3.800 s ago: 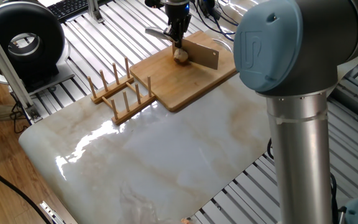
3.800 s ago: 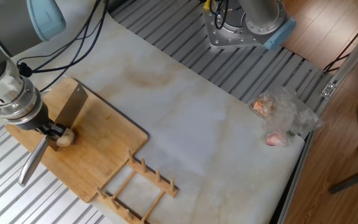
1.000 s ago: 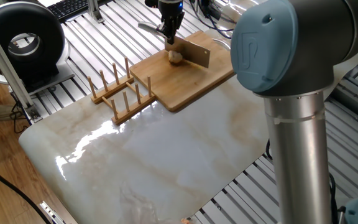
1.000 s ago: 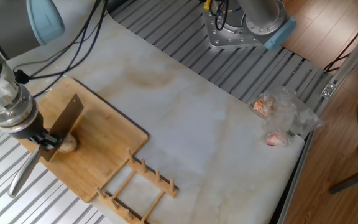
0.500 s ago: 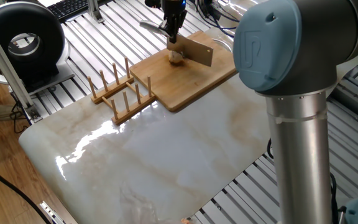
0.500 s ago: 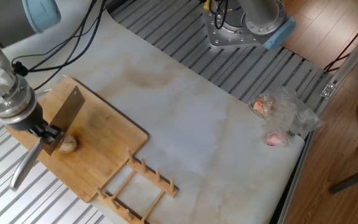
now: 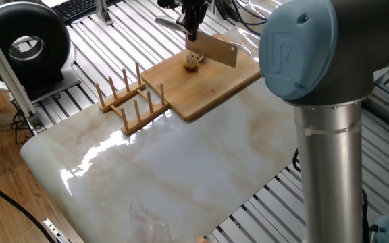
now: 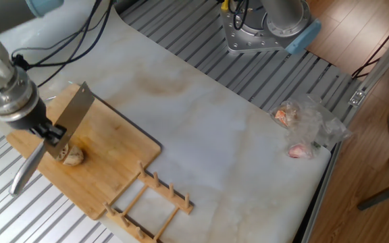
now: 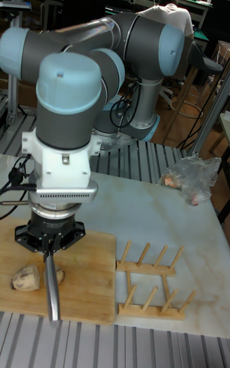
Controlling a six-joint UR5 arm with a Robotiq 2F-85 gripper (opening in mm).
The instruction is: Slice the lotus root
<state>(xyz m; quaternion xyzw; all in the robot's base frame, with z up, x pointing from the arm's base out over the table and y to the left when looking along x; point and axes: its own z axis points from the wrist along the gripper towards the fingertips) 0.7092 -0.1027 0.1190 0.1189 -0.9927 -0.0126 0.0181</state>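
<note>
Landmark: bamboo board (image 7: 204, 84).

The marble-look table top (image 7: 167, 169) is carrying everything; the bamboo board is lying at one end of it, overhanging onto the ribbed metal frame. A wooden peg rack (image 7: 130, 100) is sitting just beside the board's near edge, off the cutting area. A crumpled plastic bag (image 8: 309, 128) is lying well apart from the board, at the opposite end of the table.

The cleaver (image 8: 69, 121) is hanging above the board with its blade tilted — edge pointing down toward the wood, clear of the surface, which looks like the top of a chopping stroke. The gripper (image 8: 49, 135) is clamping the cleaver's blade next to the handle, so the blade is projecting out over the board.

The arm is reaching from above, wrist pointing straight down over the board.

The lotus root (image 8: 71, 156) is resting on the board, just below the blade. In the tall fixed view it is appearing as possibly two pieces lying side by side — hard to confirm, the handle is blocking part of it.
</note>
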